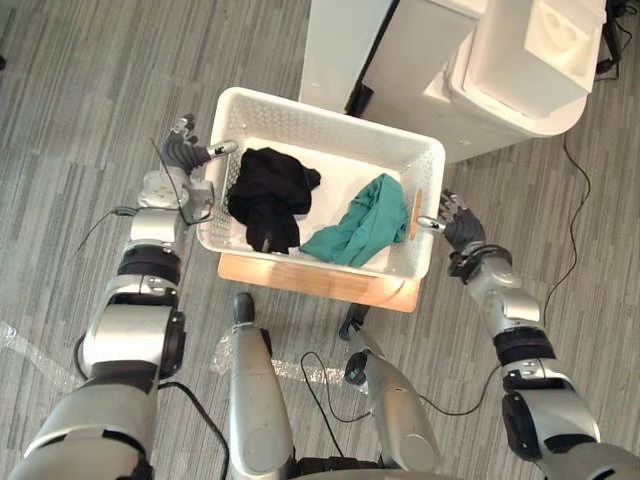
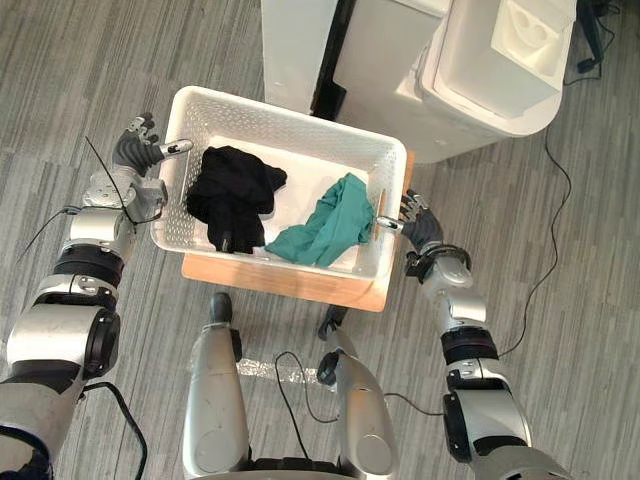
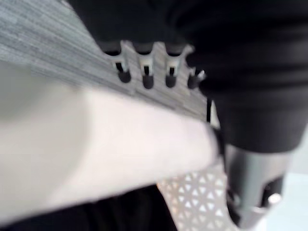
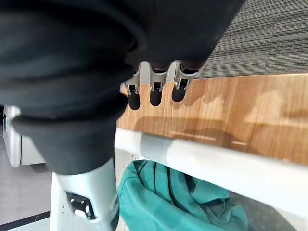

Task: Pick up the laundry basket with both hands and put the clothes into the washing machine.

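Observation:
The white perforated laundry basket (image 1: 330, 115) rests on a low wooden board (image 1: 320, 282). Inside lie a black garment (image 1: 268, 195) and a teal garment (image 1: 360, 225). My left hand (image 1: 180, 155) is open at the basket's left rim, with the thumb over the rim (image 3: 96, 139) and spread fingers (image 3: 147, 72) outside it. At the right rim, my right hand (image 1: 460, 225) has its thumb hooked inside, and its spread fingers (image 4: 154, 91) sit outside the rim (image 4: 216, 161). The white washing machine (image 1: 520, 70) stands just behind the basket at the right.
A white cabinet (image 1: 340, 50) stands behind the basket, left of the machine, with a dark gap between them. Grey striped carpet (image 1: 90, 90) lies all around. A thin black cable (image 1: 575, 200) runs on the floor at the right.

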You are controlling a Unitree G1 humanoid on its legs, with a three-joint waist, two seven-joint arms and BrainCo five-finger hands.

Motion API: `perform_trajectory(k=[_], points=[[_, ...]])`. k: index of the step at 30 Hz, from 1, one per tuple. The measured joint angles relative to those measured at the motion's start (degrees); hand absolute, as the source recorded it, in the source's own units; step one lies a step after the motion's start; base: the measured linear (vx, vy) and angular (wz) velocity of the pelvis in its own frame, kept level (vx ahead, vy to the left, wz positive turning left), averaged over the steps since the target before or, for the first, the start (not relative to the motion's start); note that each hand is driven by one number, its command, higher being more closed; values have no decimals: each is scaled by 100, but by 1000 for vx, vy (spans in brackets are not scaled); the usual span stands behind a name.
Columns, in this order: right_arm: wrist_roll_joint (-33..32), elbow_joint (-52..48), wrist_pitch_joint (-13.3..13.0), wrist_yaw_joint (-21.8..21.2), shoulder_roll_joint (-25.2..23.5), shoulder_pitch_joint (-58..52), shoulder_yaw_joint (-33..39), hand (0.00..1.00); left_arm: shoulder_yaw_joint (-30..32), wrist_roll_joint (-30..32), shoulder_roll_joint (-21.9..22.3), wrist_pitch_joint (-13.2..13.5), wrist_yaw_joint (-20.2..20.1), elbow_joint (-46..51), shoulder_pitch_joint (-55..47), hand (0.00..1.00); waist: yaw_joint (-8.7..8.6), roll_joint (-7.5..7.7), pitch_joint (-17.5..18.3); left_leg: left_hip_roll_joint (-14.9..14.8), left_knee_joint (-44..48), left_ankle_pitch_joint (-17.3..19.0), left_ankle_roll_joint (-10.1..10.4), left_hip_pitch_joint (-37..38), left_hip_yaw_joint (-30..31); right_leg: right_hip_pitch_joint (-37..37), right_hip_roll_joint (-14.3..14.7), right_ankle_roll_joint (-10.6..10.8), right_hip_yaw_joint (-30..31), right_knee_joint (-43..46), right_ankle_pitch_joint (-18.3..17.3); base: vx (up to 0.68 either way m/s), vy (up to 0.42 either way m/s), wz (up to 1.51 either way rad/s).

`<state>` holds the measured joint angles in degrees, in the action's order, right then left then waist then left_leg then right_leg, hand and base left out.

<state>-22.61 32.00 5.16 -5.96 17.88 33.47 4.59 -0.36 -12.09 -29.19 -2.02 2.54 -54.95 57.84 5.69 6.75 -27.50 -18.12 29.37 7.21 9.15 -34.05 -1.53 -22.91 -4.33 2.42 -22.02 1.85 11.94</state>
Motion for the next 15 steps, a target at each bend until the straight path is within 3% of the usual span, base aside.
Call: perform_trajectory(k=[7, 15], points=[[71, 63, 2, 210, -122, 341, -108, 0, -24, 152, 323, 5, 120, 10, 258, 0, 104, -2, 0, 9, 74, 1, -4, -201, 111, -88, 0, -4, -99, 1, 14, 10, 6, 5], [67, 400, -156, 234, -175, 506, -269, 0, -260, 216, 291, -7, 249, 400, 98, 0, 125, -7, 2, 28, 44, -6, -5, -268, 164, -117, 0, -7, -153, -23, 15, 25, 5, 2]])
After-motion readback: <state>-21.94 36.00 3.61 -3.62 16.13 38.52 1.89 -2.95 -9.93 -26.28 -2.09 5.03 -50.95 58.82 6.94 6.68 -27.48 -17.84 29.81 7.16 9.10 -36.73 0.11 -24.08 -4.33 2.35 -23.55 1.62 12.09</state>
